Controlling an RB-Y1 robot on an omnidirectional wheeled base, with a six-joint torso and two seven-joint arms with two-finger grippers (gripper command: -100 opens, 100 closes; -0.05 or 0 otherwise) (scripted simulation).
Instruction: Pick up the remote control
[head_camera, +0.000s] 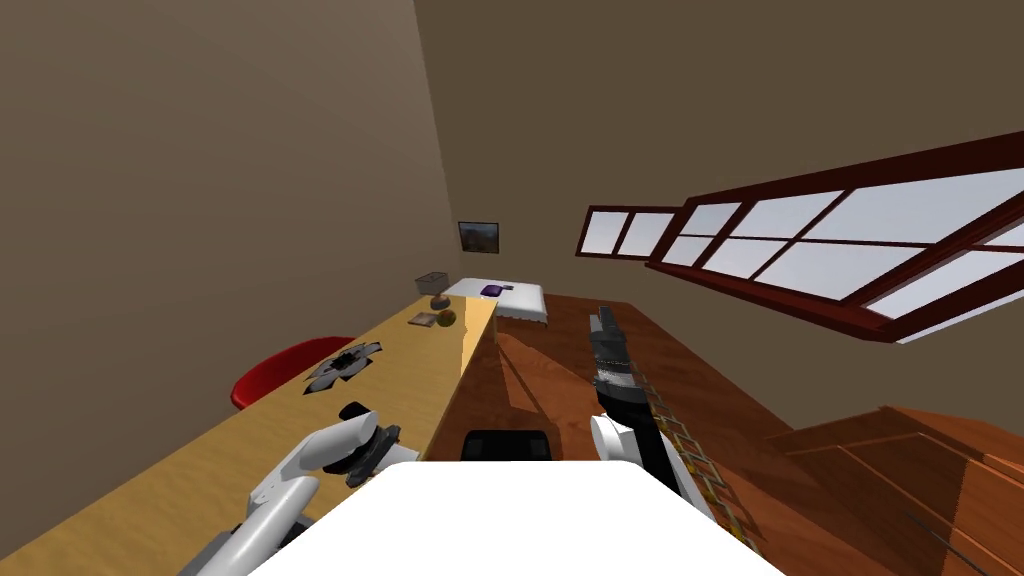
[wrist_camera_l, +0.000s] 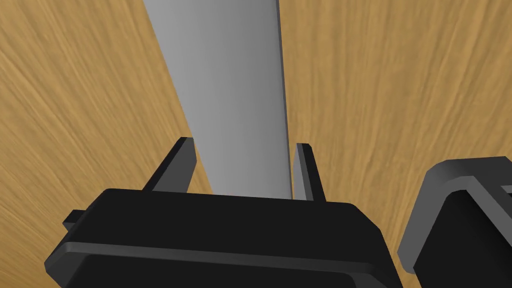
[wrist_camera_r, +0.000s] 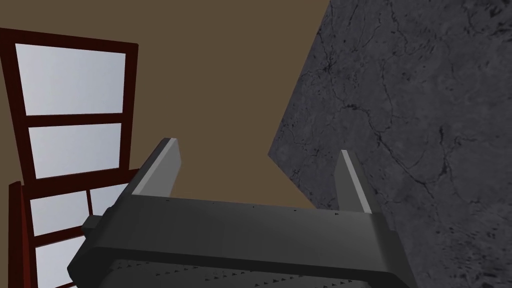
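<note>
Grey, flat and long, the plain remote control (wrist_camera_l: 235, 90) is clamped between the left gripper's (wrist_camera_l: 244, 144) narrowed fingers, just above the light wooden tabletop (wrist_camera_l: 400, 75). The grasp looks made; lifting clear is left. Off that tabletop's edge, the right gripper (wrist_camera_r: 257, 147) gapes wide, empty.

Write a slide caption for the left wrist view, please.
Left gripper closed on a long grey remote control, fingers pressing its sides, the wooden desk behind it.

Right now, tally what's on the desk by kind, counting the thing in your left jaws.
Grey remote control, between the jaws of the left gripper: 1
Wire basket: 1
Small rounded things: 2
Flat book-like thing: 1
Black-and-white flat thing: 1
Total: 6
</note>
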